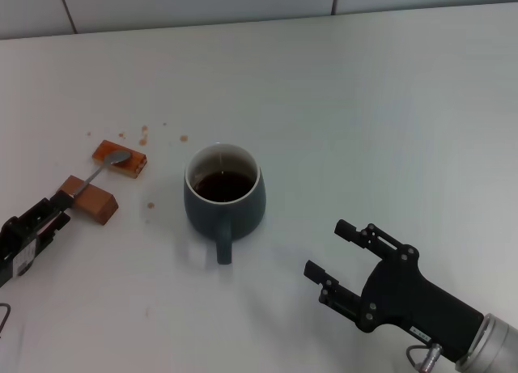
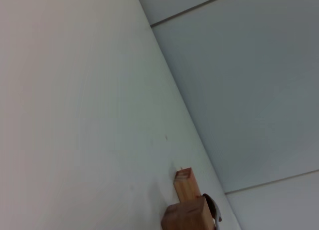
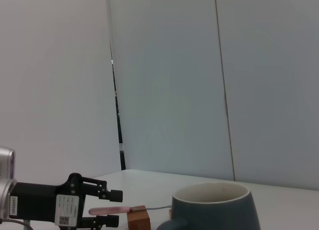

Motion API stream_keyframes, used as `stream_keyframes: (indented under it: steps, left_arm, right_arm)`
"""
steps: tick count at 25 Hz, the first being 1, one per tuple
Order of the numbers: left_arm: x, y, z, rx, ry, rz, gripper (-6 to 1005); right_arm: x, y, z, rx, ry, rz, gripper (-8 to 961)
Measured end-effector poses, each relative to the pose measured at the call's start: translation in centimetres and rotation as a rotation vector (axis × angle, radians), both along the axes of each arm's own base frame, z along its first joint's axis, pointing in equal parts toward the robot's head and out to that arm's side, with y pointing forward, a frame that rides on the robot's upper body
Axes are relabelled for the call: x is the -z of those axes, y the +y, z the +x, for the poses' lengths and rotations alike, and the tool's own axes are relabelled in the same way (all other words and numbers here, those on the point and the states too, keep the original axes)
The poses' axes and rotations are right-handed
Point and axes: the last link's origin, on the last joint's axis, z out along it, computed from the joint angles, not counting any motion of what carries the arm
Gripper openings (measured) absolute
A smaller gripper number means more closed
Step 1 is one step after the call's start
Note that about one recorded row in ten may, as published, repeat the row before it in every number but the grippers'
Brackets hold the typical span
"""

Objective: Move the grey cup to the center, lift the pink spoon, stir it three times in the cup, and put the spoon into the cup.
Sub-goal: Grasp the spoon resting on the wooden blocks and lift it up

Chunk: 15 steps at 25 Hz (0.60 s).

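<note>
Grey cup (image 1: 224, 197) mid-table, pink spoon (image 3: 105, 210) between left gripper (image 3: 115, 207) jaws

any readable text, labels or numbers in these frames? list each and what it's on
No text can be read.
White sticker on the left gripper, seen from the right wrist view: it bears a small square code and lines of print, too small to read.
White label on the left gripper body in the head view: too blurred to read.
Small white label on the right gripper body in the head view: too small to read.
Grey cup, pink spoon and wooden blocks: no markings visible.
</note>
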Motion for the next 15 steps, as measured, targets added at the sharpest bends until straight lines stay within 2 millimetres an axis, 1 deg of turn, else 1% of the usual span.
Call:
stream_keyframes:
  steps: [12,15]
  left_arm:
    - [0.04,0.04,-0.04,-0.002,0.003,-0.003,459]
    - [0.04,0.04,-0.05,-0.003,0.004,-0.003,374]
  right_arm:
    - [0.0,-0.04,0.02,0.001,0.0,0.0,708]
    - [0.0,-0.04,0.03,0.002,0.0,0.0,708]
